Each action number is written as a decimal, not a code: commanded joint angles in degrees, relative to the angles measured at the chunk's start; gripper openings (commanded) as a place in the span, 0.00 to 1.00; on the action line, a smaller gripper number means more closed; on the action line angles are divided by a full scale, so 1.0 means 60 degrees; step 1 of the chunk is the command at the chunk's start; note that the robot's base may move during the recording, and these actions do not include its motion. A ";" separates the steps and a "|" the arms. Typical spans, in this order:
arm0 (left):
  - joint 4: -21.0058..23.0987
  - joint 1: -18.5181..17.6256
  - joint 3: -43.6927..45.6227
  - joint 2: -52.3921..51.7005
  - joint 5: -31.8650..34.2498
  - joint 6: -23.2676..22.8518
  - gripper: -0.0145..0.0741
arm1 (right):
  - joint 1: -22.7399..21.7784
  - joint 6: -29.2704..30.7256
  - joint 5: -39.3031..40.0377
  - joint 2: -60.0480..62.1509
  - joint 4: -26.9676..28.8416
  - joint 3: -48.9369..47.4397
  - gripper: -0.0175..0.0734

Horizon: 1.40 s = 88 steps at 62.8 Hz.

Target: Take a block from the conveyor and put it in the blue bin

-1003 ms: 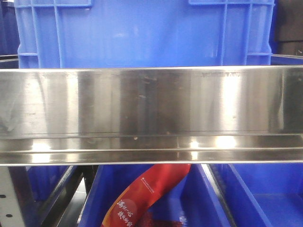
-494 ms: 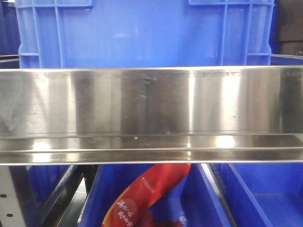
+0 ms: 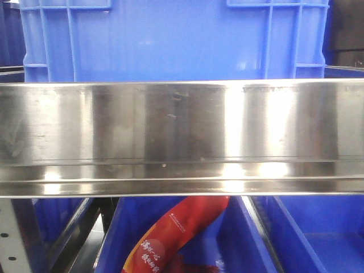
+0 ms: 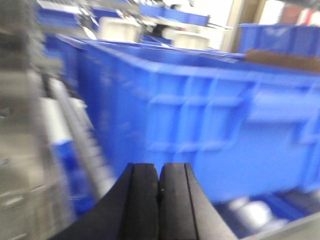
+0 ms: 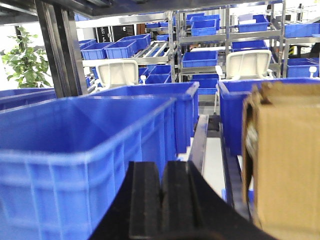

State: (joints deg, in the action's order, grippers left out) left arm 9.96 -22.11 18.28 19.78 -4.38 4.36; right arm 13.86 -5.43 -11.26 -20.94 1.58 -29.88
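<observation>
Block: none was seen in any view, nor any conveyor belt. Blue bin (image 4: 200, 130) stood beyond the left gripper (image 4: 160, 195), blurred; those black jaws were pressed together, nothing between them. Right gripper (image 5: 161, 200) likewise had its jaws closed on nothing, with a large blue crate (image 5: 85, 150) ahead and to their left and a cardboard box (image 5: 285, 160) to their right. Front view: a steel shelf rail (image 3: 182, 136), a red packet (image 3: 176, 233) in a bin below it.
</observation>
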 commanded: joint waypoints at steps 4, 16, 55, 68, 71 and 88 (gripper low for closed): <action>0.0052 0.0767 -0.0567 -0.1437 -0.0817 -0.0094 0.04 | -0.0054 0.0069 -0.0541 0.0866 0.0049 0.0667 0.01; 0.0011 0.1889 -0.0647 -0.2906 -0.2440 -0.0094 0.04 | -0.0054 0.0069 -0.0846 0.1448 0.0049 0.0942 0.01; -0.0042 0.3693 -0.0647 -0.3296 -0.2172 -0.0094 0.04 | -0.0054 0.0069 -0.0832 0.1481 0.0049 0.0942 0.01; -0.0042 0.3693 -0.0647 -0.3296 -0.2172 -0.0094 0.04 | -0.0054 0.0069 -0.0832 0.1481 0.0049 0.0942 0.01; -0.0042 0.3693 -0.0647 -0.3296 -0.2172 -0.0094 0.04 | -0.0054 0.0069 -0.0832 0.1481 0.0049 0.0942 0.01; -0.0042 0.3693 -0.0647 -0.3296 -0.2172 -0.0094 0.04 | -0.0107 0.0069 -0.0795 0.1599 0.0049 0.1192 0.01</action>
State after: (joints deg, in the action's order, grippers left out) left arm 9.62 0.00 14.42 0.36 -18.73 4.12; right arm 13.78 -5.43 -17.20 -12.20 1.58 -23.84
